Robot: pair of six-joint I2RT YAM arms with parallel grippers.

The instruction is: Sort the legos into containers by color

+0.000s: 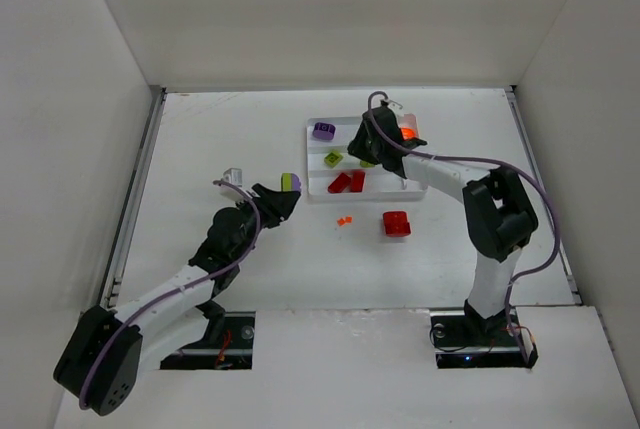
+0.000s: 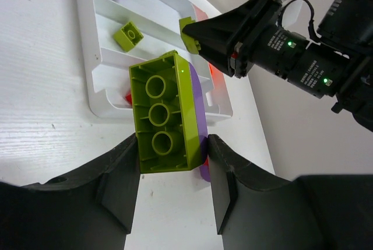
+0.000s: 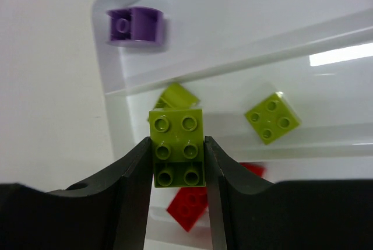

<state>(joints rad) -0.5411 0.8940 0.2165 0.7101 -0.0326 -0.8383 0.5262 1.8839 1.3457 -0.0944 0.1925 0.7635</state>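
My left gripper [image 2: 173,148] is shut on a lime green lego [image 2: 163,110] with a purple piece [image 2: 200,116] stuck to its side, held above the table just left of the white tray [image 1: 316,187]. Over the tray, my right gripper [image 3: 176,151] is shut on a lime green brick [image 3: 176,145], studs facing the camera. In the tray lie a purple round piece [image 3: 134,25], two lime bricks [image 3: 272,118] [image 3: 175,94] in the middle slot and red bricks [image 3: 189,206] in the near slot. From the top view, the left gripper [image 1: 283,197] and the right gripper [image 1: 372,149] stand apart.
A red brick [image 1: 397,223] and tiny orange pieces [image 1: 345,220] lie on the table in front of the tray. An orange piece [image 1: 408,134] shows beside the right wrist. White walls enclose the table on three sides.
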